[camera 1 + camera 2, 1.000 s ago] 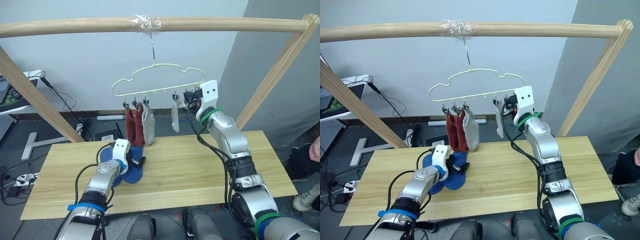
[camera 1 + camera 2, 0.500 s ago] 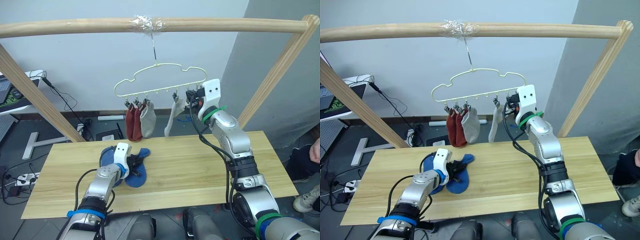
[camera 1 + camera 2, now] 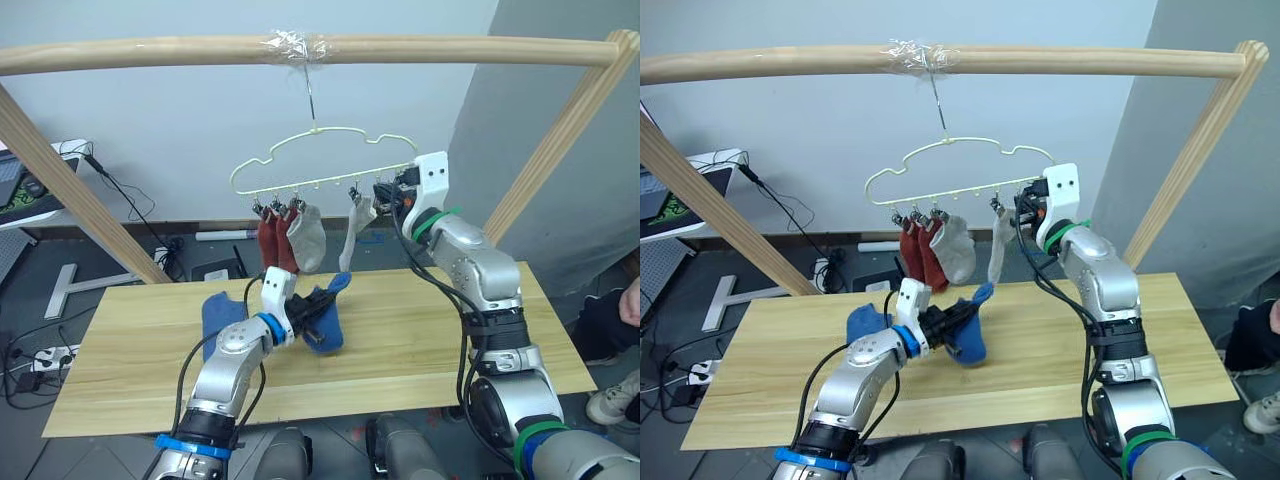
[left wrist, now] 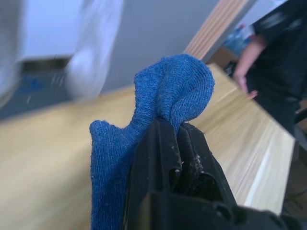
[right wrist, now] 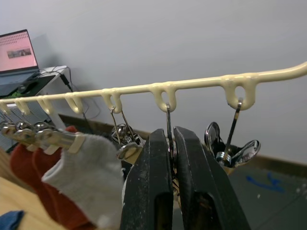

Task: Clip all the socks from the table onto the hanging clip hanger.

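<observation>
Socks (image 4: pixel 158 103): soft knit (blue one bunched) in left claw (image 4: pixel 180 132).

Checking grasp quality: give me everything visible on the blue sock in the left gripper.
The blue sock is a short ankle sock of soft ribbed knit, pinched in the left gripper, whose black fingers are shut on a bunched fold. It is lifted off the table, drooping below the grip with one end poking up. It hangs in front of the clip hanger, not clipped.
</observation>
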Controlling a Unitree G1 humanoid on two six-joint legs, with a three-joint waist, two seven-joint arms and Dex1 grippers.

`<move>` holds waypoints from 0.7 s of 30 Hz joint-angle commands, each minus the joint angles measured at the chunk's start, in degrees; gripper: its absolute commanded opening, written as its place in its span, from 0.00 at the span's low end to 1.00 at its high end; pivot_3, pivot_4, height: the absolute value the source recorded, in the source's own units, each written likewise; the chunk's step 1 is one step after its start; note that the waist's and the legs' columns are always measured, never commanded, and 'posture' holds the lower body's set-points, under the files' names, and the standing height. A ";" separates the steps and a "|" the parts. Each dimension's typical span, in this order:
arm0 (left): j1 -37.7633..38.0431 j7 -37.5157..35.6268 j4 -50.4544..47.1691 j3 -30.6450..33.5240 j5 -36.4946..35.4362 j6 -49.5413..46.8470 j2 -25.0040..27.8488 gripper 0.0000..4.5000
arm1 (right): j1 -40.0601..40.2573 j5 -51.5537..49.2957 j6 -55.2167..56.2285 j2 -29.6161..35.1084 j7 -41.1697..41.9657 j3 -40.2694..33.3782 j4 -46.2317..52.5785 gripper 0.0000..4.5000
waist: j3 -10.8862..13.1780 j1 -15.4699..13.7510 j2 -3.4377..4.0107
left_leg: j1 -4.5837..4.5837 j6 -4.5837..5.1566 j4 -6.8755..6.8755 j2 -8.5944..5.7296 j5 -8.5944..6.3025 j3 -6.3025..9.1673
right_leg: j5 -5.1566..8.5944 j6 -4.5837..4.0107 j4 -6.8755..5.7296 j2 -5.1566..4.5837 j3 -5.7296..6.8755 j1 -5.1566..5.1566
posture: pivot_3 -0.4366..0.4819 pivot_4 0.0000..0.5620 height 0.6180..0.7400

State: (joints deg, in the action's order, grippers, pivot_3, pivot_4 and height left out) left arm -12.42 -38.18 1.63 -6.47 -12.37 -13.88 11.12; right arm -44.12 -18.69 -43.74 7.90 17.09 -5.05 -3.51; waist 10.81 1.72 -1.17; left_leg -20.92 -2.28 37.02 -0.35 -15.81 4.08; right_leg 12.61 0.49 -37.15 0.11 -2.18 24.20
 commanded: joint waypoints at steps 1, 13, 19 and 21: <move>-2.52 1.74 -4.37 -0.71 -0.40 2.68 -2.11 0.01 | -2.40 -4.83 -7.66 -0.47 -1.30 -2.90 4.28 0.00 | 0.00 -0.01 0.00 | -0.01 0.00 0.00 0.00 0.00 0.00 | 0.00 0.00 0.03 0.00 0.01 0.00 | 0.48 0.32 1.00; -7.09 4.89 -1.92 -0.26 0.32 3.93 -3.48 0.01 | -3.59 -11.21 -17.40 -2.72 -5.58 -6.56 7.97 0.00 | 0.00 0.14 0.00 | -0.03 0.01 -0.01 0.02 0.00 -0.04 | 0.09 0.15 0.05 0.31 -0.05 0.01 | 0.47 0.31 1.00; -7.96 5.93 -0.69 0.04 0.75 6.15 -3.67 0.01 | -4.07 -13.63 -19.66 -3.70 -7.37 -8.41 8.04 0.00 | 0.00 0.14 0.00 | -0.03 0.01 -0.02 0.02 0.00 -0.04 | 0.15 0.26 0.06 0.31 -0.06 0.01 | 0.47 0.31 1.00; -8.43 6.77 -0.19 0.42 1.13 7.86 -3.92 0.01 | -4.08 -14.67 -20.83 -4.24 -8.18 -9.28 8.23 0.00 | 0.00 0.13 0.00 | -0.03 0.00 -0.02 0.02 0.00 -0.04 | 0.15 0.25 0.06 0.31 -0.05 0.01 | 0.47 0.31 1.00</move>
State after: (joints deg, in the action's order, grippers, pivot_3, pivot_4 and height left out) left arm -19.61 -32.22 2.60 -6.79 -11.62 -8.56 7.54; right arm -46.54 -31.16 -63.84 3.93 9.56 -12.83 1.62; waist 10.82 1.86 -1.17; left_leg -20.95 -2.27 37.01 -0.32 -15.81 4.05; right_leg 12.76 0.75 -37.09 0.43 -2.24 24.21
